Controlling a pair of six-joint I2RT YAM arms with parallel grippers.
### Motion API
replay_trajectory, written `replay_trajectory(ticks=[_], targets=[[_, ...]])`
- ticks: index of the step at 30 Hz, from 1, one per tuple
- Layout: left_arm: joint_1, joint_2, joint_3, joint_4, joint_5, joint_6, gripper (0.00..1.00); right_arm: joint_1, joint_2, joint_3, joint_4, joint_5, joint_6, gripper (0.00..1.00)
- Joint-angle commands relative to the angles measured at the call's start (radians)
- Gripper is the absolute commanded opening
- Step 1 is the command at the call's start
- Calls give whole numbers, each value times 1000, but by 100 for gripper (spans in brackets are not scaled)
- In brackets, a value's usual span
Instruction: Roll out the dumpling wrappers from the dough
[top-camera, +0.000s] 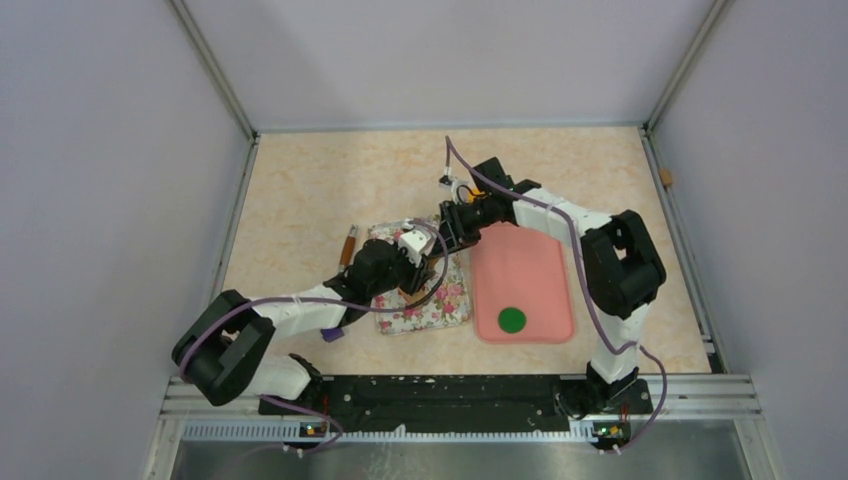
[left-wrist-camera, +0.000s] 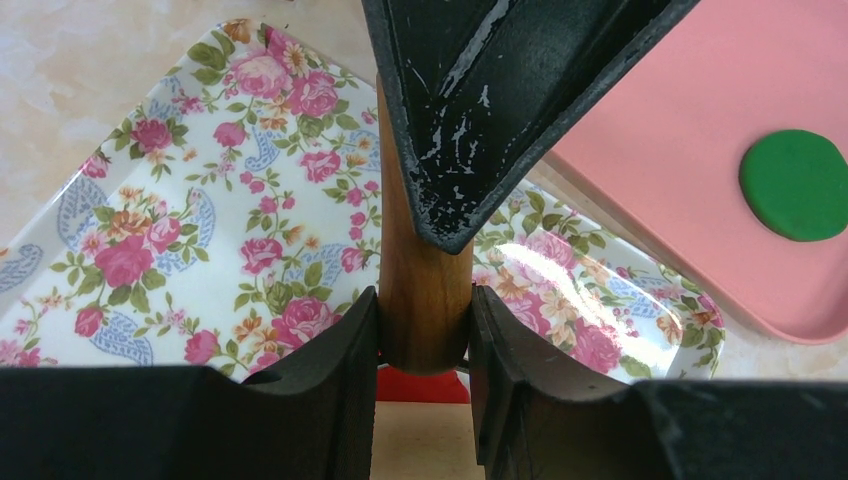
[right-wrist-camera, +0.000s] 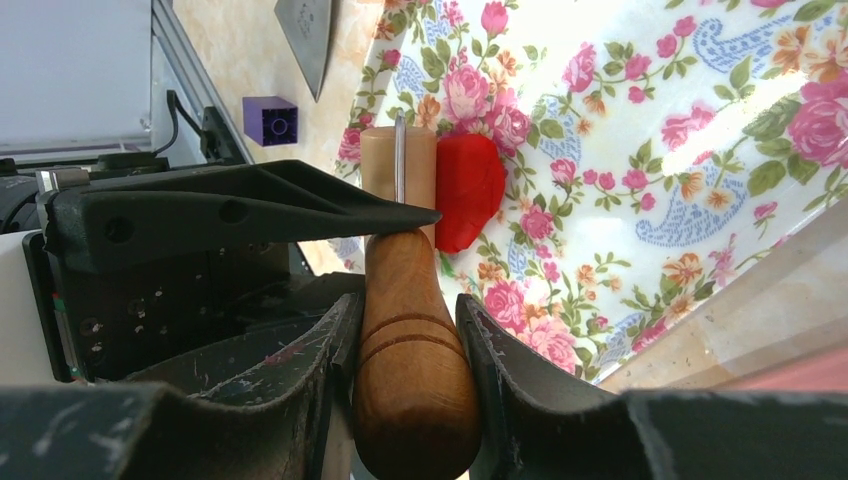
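Note:
A wooden rolling pin (left-wrist-camera: 420, 290) lies over the floral tray (left-wrist-camera: 200, 200). My left gripper (left-wrist-camera: 422, 330) is shut on the wooden handle of a thin metal tool above it. My right gripper (right-wrist-camera: 408, 330) is shut on the same handle (right-wrist-camera: 410, 340). In the top view the two grippers meet over the tray, left (top-camera: 418, 258) and right (top-camera: 452, 228). A piece of red dough (right-wrist-camera: 468, 190) with an uneven outline lies on the tray against the pin, and it also shows under the handle in the left wrist view (left-wrist-camera: 420, 386). A flat round green wrapper (top-camera: 512, 319) lies on the pink tray (top-camera: 530, 262). No clean-cut red disc shows.
A knife with a wooden handle (top-camera: 348, 245) lies left of the floral tray; its blade (right-wrist-camera: 308, 35) shows in the right wrist view. A small purple block (top-camera: 333, 333) sits near the tray's front left corner. Grey walls and metal rails bound the table.

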Motion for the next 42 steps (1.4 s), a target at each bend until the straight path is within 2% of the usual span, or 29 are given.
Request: replay_trajectory(ticks=[1, 17, 25, 30, 35, 42], targets=[[6, 12, -40, -79, -77, -62, 0, 63, 51, -55, -84, 126, -63, 0], [7, -21, 27, -210, -108, -97, 0, 101, 81, -9, -58, 80, -43, 0], [8, -135, 115, -291, -80, -19, 0, 100, 54, 42, 1, -84, -20, 0], [7, -177, 191, -352, -20, 20, 0, 81, 25, 119, -55, -120, -62, 0], [7, -156, 204, -324, 10, 34, 0, 47, -22, 132, -79, -84, -77, 0], [7, -35, 210, -244, 20, 25, 0, 39, -36, 115, -131, 25, -132, 0]])
